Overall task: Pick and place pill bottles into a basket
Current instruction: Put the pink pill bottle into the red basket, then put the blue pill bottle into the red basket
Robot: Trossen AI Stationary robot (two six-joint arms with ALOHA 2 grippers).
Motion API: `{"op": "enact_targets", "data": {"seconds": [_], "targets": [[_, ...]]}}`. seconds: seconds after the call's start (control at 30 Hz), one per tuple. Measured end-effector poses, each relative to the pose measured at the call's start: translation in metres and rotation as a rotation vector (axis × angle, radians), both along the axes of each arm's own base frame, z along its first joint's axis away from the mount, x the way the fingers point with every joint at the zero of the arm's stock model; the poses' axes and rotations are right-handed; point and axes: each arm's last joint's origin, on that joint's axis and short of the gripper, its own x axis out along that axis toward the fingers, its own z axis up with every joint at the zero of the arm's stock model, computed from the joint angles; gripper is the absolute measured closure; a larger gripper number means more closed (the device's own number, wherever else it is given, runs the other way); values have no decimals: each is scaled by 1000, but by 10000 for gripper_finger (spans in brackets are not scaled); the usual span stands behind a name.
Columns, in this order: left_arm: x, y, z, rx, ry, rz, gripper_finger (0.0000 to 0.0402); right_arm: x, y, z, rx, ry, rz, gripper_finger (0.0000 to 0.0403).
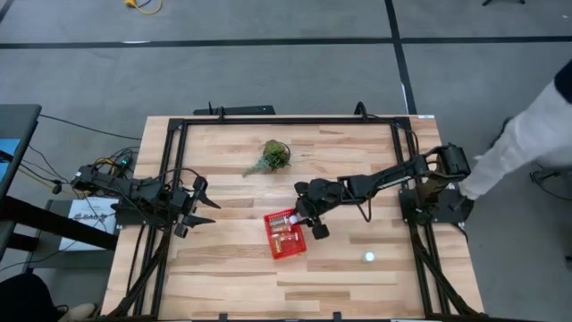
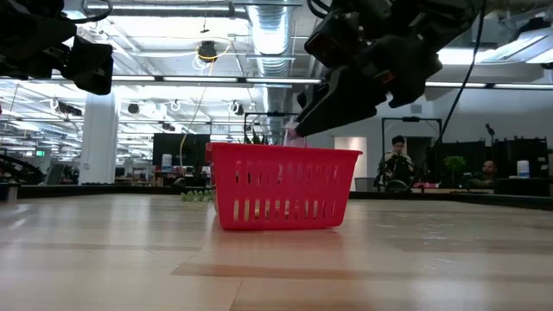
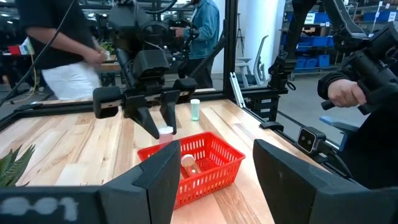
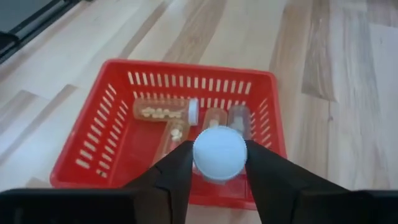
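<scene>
— Where's the right gripper [image 4: 219, 163]?
— Over the red basket [image 4: 99, 134] on the light wood table [image 1: 357, 286], clamped on a white-capped pill bottle [image 4: 219, 153]; others lie inside.
— The left gripper [image 1: 204, 204]?
— Fingers apart, near the table's left edge; open office behind.

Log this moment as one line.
right gripper: shut on pill bottle, over basket | basket: bottles inside | left gripper: open, waiting at table's left
</scene>
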Motion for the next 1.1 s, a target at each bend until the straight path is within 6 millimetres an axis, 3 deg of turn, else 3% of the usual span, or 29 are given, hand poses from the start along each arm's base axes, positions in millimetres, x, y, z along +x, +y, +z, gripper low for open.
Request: {"op": "enact_targets", "data": {"seconds": [0.43, 0.8, 0.93, 1.1], "targets": [[0, 0, 0, 0, 0, 0, 210, 0, -1, 0, -9, 3, -28, 182], [0, 0, 0, 0, 0, 0, 210, -5, 0, -2, -38, 55, -5, 179], [0, 0, 0, 0, 0, 0, 210, -15, 3, 8, -47, 89, 13, 183], [0, 0, 0, 0, 0, 0, 210, -33, 20, 36, -43, 66, 69, 190]]}}
